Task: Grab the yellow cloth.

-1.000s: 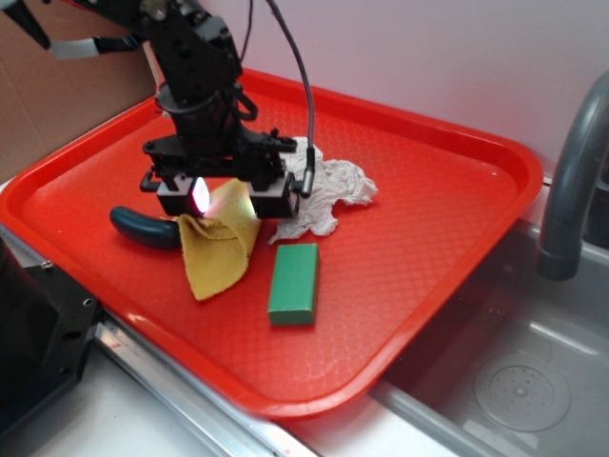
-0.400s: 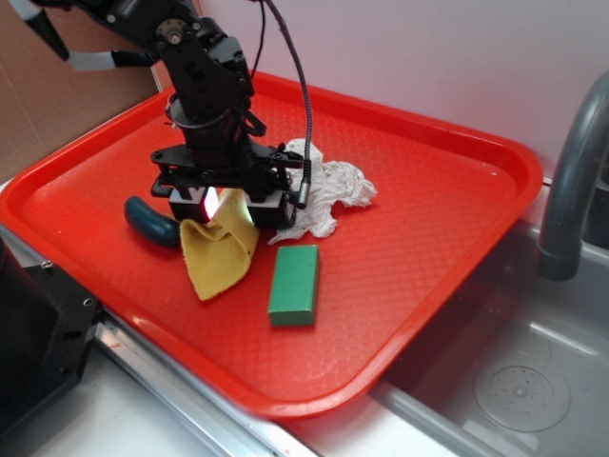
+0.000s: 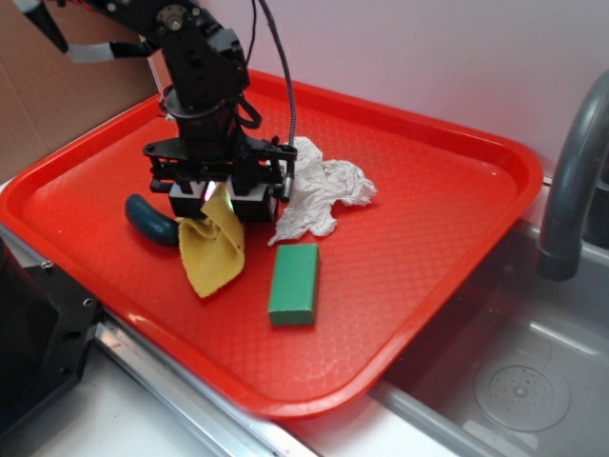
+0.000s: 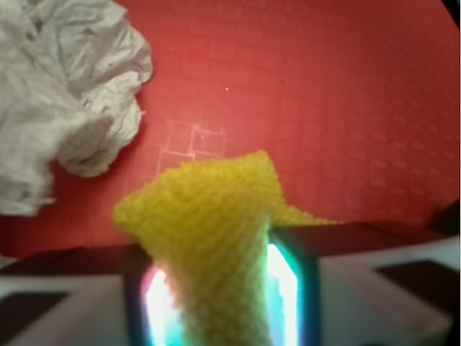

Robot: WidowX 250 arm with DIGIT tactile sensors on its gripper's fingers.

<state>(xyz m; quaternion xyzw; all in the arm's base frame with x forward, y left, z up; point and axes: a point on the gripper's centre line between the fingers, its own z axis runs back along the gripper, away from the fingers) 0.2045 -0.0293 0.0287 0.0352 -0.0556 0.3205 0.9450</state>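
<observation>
— Where's the arm?

— I see it coming in from the upper left, wrist pointing straight down over the left half of the tray (image 3: 447, 228). The gripper (image 3: 217, 202) sits low, just above the tray floor, its crossbar level and running left to right in the exterior view.

— And the fingers?

— Narrow, pinched on the cloth (image 3: 215, 246). On the wrist camera the cloth (image 4: 216, 252) rises as a yellow peak squeezed between two lit pads (image 4: 282, 277), one either side, with the fabric filling the gap.

— Is the whole cloth off the tray?

— I can't say for sure from this angle. The upper edge is up in the grip; the lower part hangs or drapes down toward the front, with its corner pointing at the near rim. It looks to me as if that lower part is touching the tray, but the exterior shot is too coarse to be certain.

— What's around it?

— A dark curved thing (image 3: 150, 220) lies just left of the cloth. A crumpled paper towel (image 3: 319, 195) lies just right of the gripper, close to its side; on the wrist view the towel (image 4: 61, 101) fills the upper left, apart from the cloth. A green block (image 3: 294, 283) lies flat near the cloth's right, not touching it.

— Off the tray?

— A grey tap (image 3: 571, 190) at the right, over a metal sink (image 3: 514, 381).
</observation>
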